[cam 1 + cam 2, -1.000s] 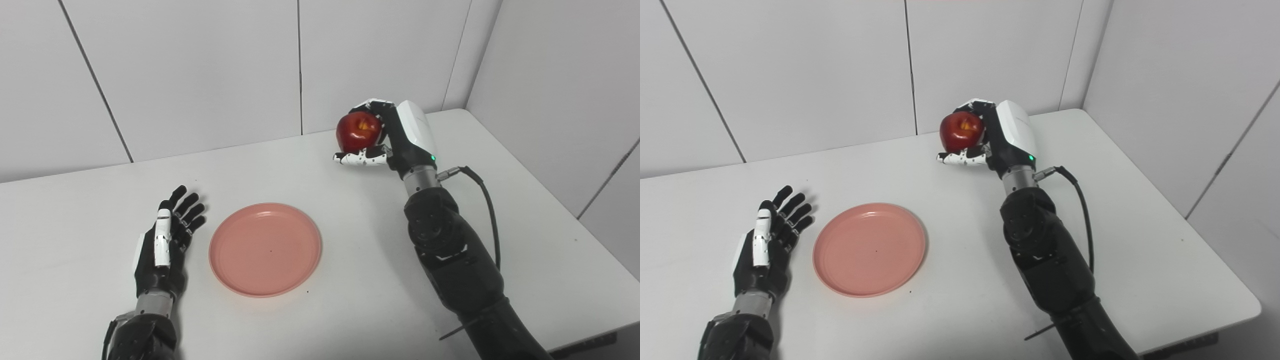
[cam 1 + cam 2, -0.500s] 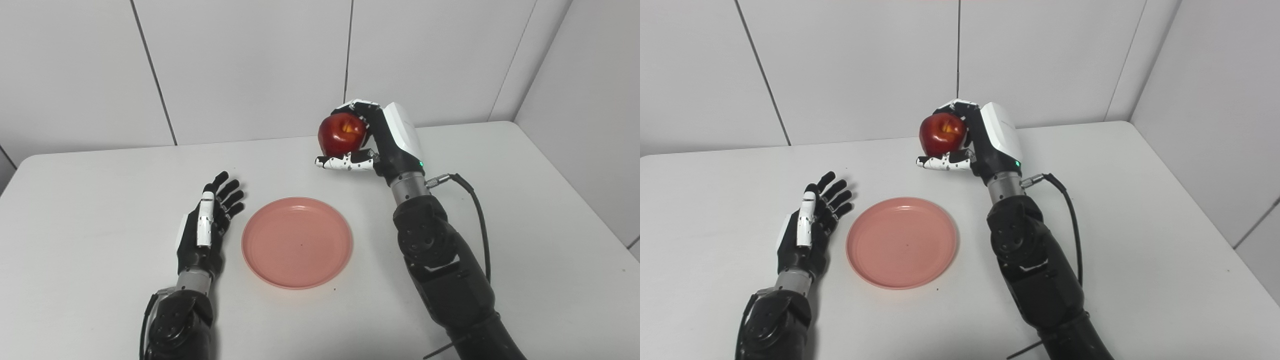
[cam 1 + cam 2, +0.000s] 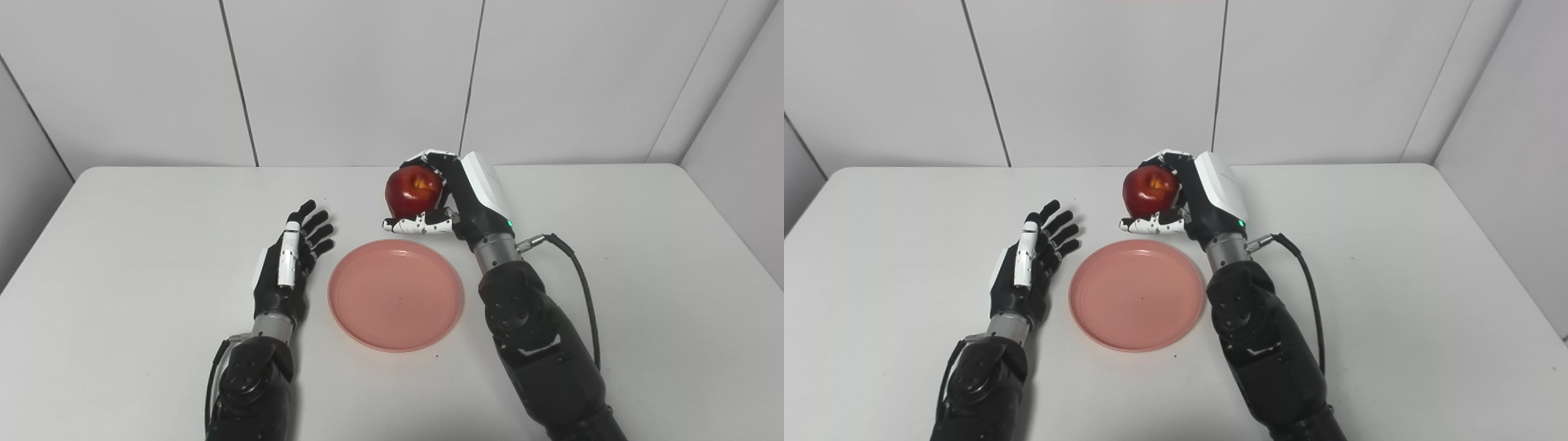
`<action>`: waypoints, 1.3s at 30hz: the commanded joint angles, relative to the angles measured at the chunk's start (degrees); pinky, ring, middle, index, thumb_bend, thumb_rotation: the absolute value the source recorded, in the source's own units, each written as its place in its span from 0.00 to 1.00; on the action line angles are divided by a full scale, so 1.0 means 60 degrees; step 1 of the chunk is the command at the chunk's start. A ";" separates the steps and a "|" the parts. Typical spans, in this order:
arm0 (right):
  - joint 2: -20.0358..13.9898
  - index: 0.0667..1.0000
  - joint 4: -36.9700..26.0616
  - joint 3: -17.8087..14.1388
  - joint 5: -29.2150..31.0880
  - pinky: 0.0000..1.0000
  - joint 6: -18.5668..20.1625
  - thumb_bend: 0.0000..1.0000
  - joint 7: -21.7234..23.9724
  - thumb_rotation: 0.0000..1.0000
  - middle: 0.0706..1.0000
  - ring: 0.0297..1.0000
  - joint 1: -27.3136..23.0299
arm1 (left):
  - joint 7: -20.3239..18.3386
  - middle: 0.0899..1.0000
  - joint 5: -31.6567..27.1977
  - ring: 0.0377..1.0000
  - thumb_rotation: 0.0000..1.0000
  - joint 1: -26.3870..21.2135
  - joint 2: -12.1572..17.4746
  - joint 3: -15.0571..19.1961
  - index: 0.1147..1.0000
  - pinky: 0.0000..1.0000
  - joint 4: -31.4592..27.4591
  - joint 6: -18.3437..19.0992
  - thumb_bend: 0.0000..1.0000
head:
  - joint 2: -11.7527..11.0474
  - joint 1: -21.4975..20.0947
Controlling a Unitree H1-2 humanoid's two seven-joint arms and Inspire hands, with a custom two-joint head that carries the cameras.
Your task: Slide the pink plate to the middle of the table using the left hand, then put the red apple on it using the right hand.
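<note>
Up close, the right hand (image 3: pixel 456 199) has its fingers (image 3: pixel 422 158) curled over the top of the apple (image 3: pixel 413 192), while the thumb (image 3: pixel 416 225) runs flat beneath it, so the fruit sits clamped between the two. The apple shows its yellowish stem hollow toward the cameras. It is off the table (image 3: pixel 612 245), held just beyond the far rim of the plate (image 3: pixel 395 295), and I cannot tell whether the thumb's underside is clear of that rim or only near it. The white back of the hand faces right, a small green light shows near the wrist, and a black cable (image 3: pixel 576 269) loops from the wrist down along the dark forearm.

The left hand (image 3: pixel 288 272) lies just to the left of the plate, fingers (image 3: pixel 315 228) straight and fanned apart, pointing away toward the wall (image 3: pixel 355 79), holding nothing. Its edge is close to the plate's left rim with a thin strip of table between them, so it does not touch the plate. Whether the hand rests on the table or hovers just above it I cannot say.

The plate is pink, round and bare inside except for a tiny dark speck, and it sits flat near the middle of the white table, between the two forearms. Pale panelled walls close in the far side and the right corner.
</note>
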 commanded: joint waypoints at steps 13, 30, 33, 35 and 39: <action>0.0391 0.48 0.0469 0.0463 0.0177 0.35 -0.0730 0.53 0.0044 0.00 0.42 0.40 0.0069 | 0.0164 0.85 0.0190 0.84 1.00 -0.0298 -0.0158 -0.0001 0.84 0.83 -0.0143 0.0188 0.39 | 0.0073 0.0187; 0.0518 0.49 0.1316 0.0720 0.0176 0.32 -0.1317 0.53 -0.0099 0.00 0.40 0.38 0.0432 | 0.0234 0.85 0.0283 0.84 1.00 -0.0288 -0.0153 -0.0071 0.84 0.83 -0.0279 0.0258 0.37 | 0.0270 0.0279; 0.0502 0.49 0.1392 0.0711 0.0211 0.32 -0.1287 0.53 -0.0041 0.00 0.40 0.38 0.0460 | 0.0233 0.85 0.0328 0.84 1.00 -0.0279 -0.0135 -0.0121 0.84 0.83 -0.0295 0.0262 0.37 | 0.0283 0.0295; 0.0478 0.49 0.1433 0.0731 0.0195 0.32 -0.1319 0.53 -0.0035 0.00 0.39 0.38 0.0487 | 0.0230 0.85 0.0311 0.84 1.00 -0.0280 -0.0133 -0.0132 0.85 0.83 -0.0302 0.0267 0.37 | 0.0295 0.0300; 0.0457 0.49 0.1449 0.0783 0.0124 0.32 -0.1299 0.53 -0.0019 0.00 0.39 0.37 0.0575 | 0.0235 0.86 0.0286 0.84 1.00 -0.0291 -0.0138 -0.0133 0.85 0.83 -0.0317 0.0292 0.38 | 0.0331 0.0301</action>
